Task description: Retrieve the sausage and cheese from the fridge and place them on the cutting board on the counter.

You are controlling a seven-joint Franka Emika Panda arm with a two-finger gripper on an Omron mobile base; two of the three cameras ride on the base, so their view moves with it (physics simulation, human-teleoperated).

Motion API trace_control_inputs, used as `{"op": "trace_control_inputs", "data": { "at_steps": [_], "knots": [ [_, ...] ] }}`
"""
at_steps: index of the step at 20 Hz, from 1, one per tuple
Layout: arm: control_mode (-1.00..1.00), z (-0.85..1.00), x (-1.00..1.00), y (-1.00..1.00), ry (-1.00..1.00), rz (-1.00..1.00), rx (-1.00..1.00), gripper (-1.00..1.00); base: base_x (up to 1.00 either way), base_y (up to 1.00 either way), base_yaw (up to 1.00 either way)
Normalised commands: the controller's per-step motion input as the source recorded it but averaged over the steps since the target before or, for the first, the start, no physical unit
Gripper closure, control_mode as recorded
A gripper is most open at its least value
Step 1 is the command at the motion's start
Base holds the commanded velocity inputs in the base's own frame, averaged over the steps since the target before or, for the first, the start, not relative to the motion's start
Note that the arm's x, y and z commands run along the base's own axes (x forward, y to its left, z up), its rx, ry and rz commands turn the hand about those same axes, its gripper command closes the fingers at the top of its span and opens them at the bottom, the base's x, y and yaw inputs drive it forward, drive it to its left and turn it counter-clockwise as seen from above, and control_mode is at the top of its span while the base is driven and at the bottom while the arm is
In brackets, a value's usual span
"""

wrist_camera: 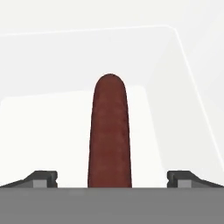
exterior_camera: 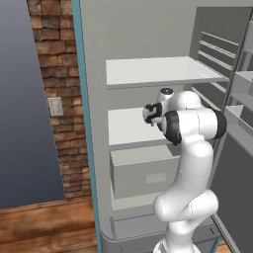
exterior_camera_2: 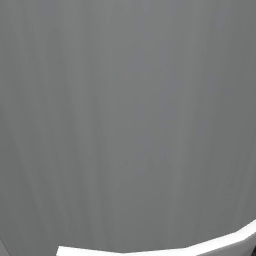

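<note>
The fridge [exterior_camera: 148, 29] stands open so the arm can reach in. The claw [wrist_camera: 112, 177] is wide open, one finger [wrist_camera: 43, 178] on each side of the sausage [wrist_camera: 109, 135], and it holds nothing. I think it is lined up this way so the fingers can close on the sausage. The sausage lies in a white tray [wrist_camera: 39, 131] in the fridge, its long side pointing away from the hand. It is dark red-brown, smooth, and round at the end. The tray has sloping sides and a rim. A pale box-shaped drawer [exterior_camera: 143, 173] sits below the shelves.
</note>
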Motion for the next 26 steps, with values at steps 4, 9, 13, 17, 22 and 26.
{"op": "trace_control_inputs", "data": {
  "at_steps": [4,9,13,17,22,26],
  "knots": [
    [-1.0,0.0,0.0,0.0,0.0,0.0,0.0,1.0,0.0,0.0,0.0],
    [-1.0,0.0,0.0,0.0,0.0,0.0,0.0,1.0,0.0,0.0,0.0],
    [-1.0,0.0,0.0,0.0,0.0,0.0,0.0,1.0,0.0,0.0,0.0],
    [-1.0,-0.03,0.0,0.0,0.0,0.0,0.0,1.0,0.0,0.0,0.0],
    [-1.0,0.0,-0.16,0.0,-0.01,0.0,0.0,1.0,0.0,0.0,0.0],
    [-1.0,0.0,-0.42,0.0,-0.03,0.0,0.0,1.0,0.0,0.0,0.0]
  ]
}}
